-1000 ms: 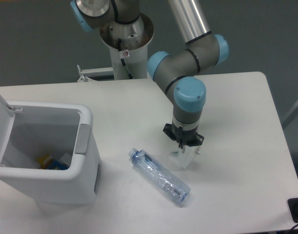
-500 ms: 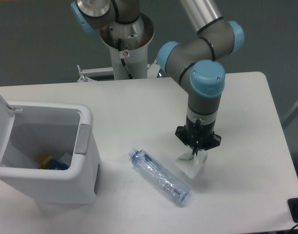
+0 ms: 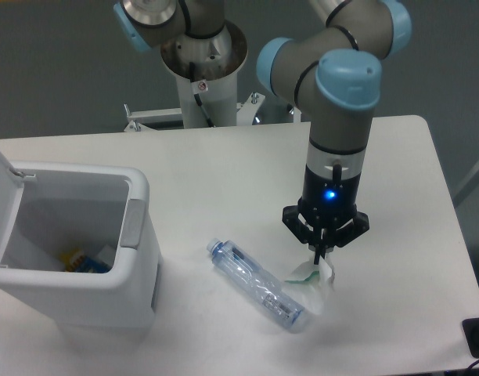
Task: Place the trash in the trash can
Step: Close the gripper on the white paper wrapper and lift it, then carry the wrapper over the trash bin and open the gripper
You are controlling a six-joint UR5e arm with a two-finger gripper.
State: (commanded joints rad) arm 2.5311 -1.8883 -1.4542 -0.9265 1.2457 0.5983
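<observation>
arm upright, hand (image 3: 323, 255) pinching wrapper above table (image 3: 396, 196).

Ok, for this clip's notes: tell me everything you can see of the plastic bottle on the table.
The plastic bottle is clear with a bluish tint, a blue neck and crumpled-looking walls. It lies on its side on the white table, diagonal, with its neck up-left toward the trash can and its base down-right. The base lies at the white wrapper, which hangs from the gripper; whether they touch cannot be told. The gripper is not on the bottle.
</observation>
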